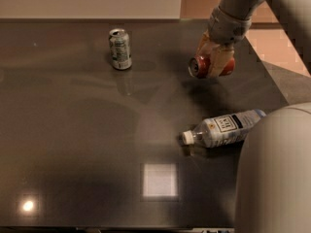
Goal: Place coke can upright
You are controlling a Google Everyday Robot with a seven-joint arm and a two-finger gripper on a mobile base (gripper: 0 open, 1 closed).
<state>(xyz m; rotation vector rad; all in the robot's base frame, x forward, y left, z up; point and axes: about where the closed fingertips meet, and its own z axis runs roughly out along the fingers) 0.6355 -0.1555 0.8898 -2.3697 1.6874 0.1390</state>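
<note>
So the pincer (214, 66) is over the far right part of the table (73, 130), hanging off the arm (238, 8) that comes in from the top right corner. Its two beige fingers (221, 62) are closed in on the coke can (199, 67), one on each side of the red body, so it's got a proper hold on it. The can is sideways in that grip, not upright: the silver top points left and a bit toward the camera, and the red end pokes out on the right side of the fingers. There's a dark shadow on the table just under it, so it looks like it's off the surface, but I honestly can't tell for sure.

Other stuff on the table: a white-and-green can (120, 48) stands upright at the far left-centre, well apart from the pincer. A clear plastic water bottle (223, 128) lies on its side nearer the camera, below the coke can, white cap pointing left and label facing up.

The table is dark and glossy, with a bright square reflection (159, 180) near the front. A big pale chunk of the robot's body (274, 178) fills the lower right corner.
</note>
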